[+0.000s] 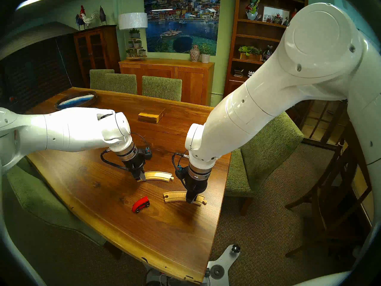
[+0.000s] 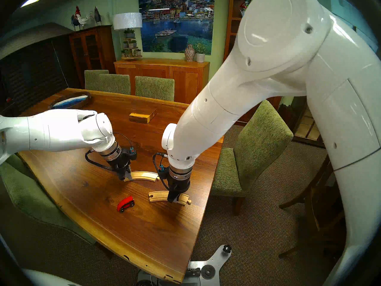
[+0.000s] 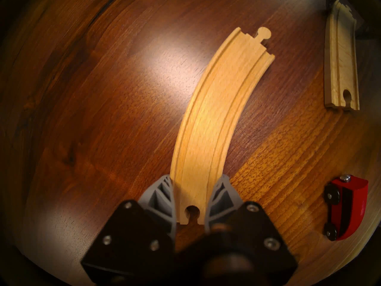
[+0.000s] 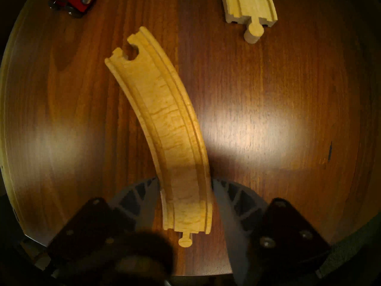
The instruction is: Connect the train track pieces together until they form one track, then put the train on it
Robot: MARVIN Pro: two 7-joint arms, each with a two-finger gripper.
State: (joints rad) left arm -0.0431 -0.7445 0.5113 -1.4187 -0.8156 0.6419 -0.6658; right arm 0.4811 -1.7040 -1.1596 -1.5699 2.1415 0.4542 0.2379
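Wooden table (image 1: 107, 196): left gripper (image 3: 191, 199) clamped on far track piece (image 3: 210, 122); right gripper (image 4: 186, 203) half-open, fingers (image 4: 142, 199) straddling near track piece (image 4: 165, 114), contact unclear.

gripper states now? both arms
Left gripper: shut on the far track piece, at its hole end.
Right gripper: straddles the near track piece near its peg end; gaps show beside both fingers, so grip cannot be told.

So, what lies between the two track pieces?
Only bare table: the head views show the far track piece and the near track piece apart.
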